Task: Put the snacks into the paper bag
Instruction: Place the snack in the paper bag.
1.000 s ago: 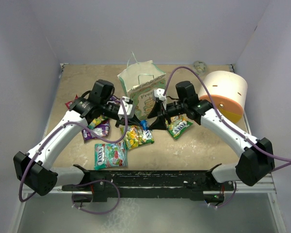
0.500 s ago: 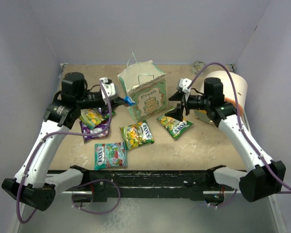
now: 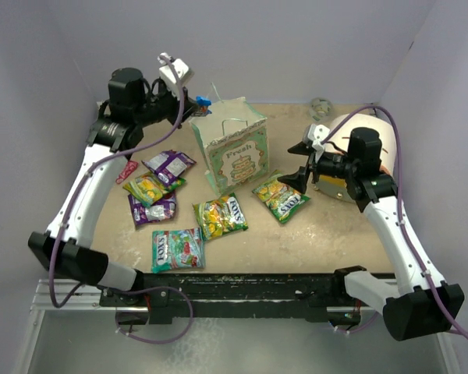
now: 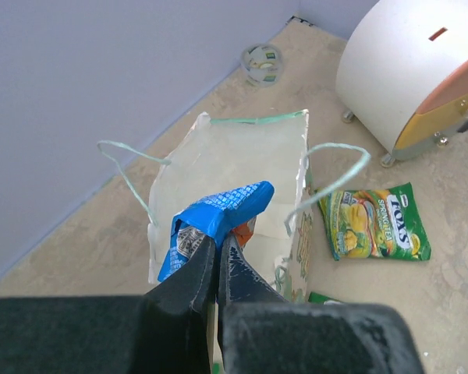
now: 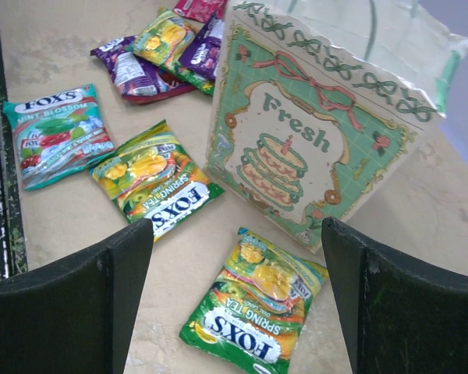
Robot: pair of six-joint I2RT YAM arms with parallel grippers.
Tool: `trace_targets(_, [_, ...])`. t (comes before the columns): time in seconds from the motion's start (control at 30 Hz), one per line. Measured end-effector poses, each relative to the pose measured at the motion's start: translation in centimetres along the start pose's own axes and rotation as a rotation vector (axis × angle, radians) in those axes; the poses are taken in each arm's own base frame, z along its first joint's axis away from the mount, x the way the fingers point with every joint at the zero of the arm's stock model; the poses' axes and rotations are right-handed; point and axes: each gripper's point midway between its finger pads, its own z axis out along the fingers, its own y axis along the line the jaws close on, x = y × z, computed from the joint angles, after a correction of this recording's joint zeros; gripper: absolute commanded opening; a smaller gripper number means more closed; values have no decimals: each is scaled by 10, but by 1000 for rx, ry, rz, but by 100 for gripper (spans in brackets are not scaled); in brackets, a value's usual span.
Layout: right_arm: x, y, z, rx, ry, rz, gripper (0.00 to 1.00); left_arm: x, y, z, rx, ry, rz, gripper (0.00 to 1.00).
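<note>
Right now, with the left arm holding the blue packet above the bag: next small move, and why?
Probably ease the left gripper down a little before releasing. Its fingers are shut on the blue-white packet, which in the left wrist view hangs over the open mouth of the paper bag, toward the near rim. A drop from here might catch that edge.

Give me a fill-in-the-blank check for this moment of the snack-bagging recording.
The left gripper is shut on the blue packet, held ____ the paper bag.
The right gripper is ____, holding nothing.
The word printed over the cake on the paper bag is ____.
Missing words: above; open; Fresh.
</note>
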Motion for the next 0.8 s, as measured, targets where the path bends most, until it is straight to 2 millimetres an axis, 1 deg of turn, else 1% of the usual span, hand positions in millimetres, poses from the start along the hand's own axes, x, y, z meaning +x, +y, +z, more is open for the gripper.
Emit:
trace_targets(0.1, [-4,-4,-9,27,-12,-12,91,11,9,27,11,33,-59,0])
trace_targets(0.17, [-7,-4,-13,32,-23,-19,91,21,11,44,24,60,-100,0])
trace_targets(0.27, [-10,-5,-16,34,-36,-28,92,32,3,64,51,89,-133,0])
trace_targets(0.33, [-11,-5,-17,31,-44,-31,92,37,-7,75,75,108,-149,0])
trace_targets(0.47, [-7,-5,-18,30,-42,-22,92,43,-21,95,103,130,-176,0])
trace_targets(0.53, [-7,-5,-18,29,-43,-20,93,49,-22,104,106,146,-198,0])
trace_targets(0.67, [-8,-5,-19,24,-52,-23,93,70,-21,119,108,195,-252,0])
trace_targets(0.8, [-8,-5,-18,24,-55,-28,94,96,-24,130,119,261,-320,0])
